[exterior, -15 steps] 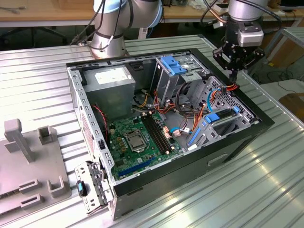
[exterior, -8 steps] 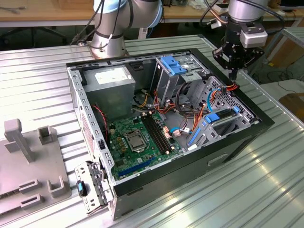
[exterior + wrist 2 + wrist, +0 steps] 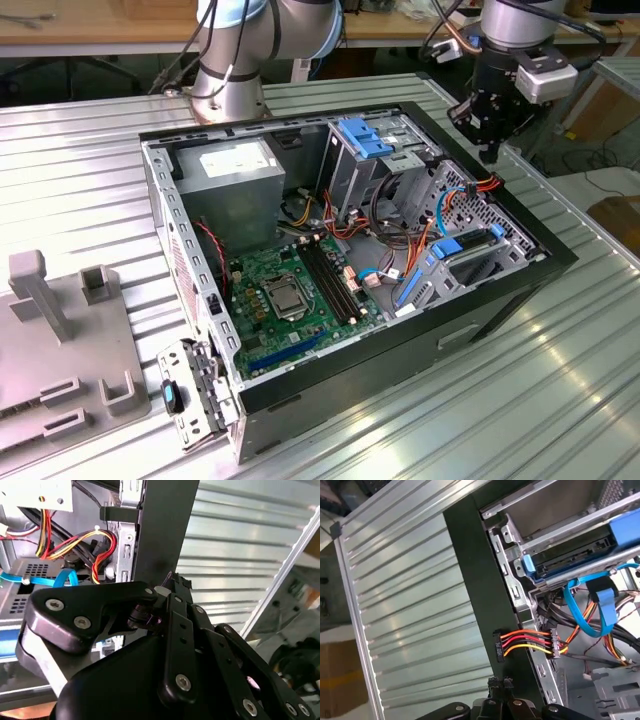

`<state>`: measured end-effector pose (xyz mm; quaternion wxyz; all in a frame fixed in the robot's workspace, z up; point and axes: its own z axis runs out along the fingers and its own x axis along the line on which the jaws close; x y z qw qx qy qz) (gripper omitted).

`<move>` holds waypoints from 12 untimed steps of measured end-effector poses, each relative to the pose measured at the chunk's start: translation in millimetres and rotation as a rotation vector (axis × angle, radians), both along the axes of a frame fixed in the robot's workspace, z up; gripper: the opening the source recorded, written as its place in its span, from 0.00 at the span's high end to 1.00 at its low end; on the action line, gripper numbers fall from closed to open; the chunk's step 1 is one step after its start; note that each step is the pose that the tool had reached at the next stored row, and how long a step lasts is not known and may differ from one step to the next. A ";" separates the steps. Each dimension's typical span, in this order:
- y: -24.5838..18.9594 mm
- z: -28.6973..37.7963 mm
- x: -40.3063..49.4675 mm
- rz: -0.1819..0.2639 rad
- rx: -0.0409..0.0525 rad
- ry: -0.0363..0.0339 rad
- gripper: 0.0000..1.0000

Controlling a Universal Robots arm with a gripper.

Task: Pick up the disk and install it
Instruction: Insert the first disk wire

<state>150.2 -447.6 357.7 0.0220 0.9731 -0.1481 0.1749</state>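
Your black, jointed metal claw point(image 3: 490, 152) was pressed together, pinching nothing, over the open computer case's matte black rim point(image 3: 480, 580) | flat dark grey disk in its glossy blue plastic carrier point(image 3: 570, 559) sat slotted in the bare steel drive cage point(image 3: 555, 520) | ribbed aluminium table point(image 3: 410, 605) lay beneath.

Work surface: ribbed aluminium table point(image 3: 560, 400). An open black computer case point(image 3: 400, 345) lies on its side near the middle, open face up, and a grey fixture plate point(image 3: 60, 350) with upright blocks sits at the exterior view's left. The robot arm base point(image 3: 228, 90) stands at the far edge, just behind the case.
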 end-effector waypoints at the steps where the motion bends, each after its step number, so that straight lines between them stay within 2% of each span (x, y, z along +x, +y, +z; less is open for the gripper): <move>1: 0.0 0.0 0.0 0.014 -0.0046 0.0000 0.89; 2: -0.1 0.0 0.0 0.034 -0.0128 0.0000 0.89; 3: -0.1 0.1 0.0 0.039 -0.0155 0.0001 0.89; 4: -0.1 0.1 0.0 0.039 -0.0156 0.0000 0.89; 7: -0.1 0.1 0.0 0.039 -0.0156 0.0001 0.70; 8: 0.0 0.2 0.0 0.051 -0.0159 -0.0001 0.70; 9: -0.2 0.0 0.0 0.063 -0.0159 -0.0001 0.64; 12: -2.7 0.1 -0.1 0.073 -0.0167 -0.0002 0.64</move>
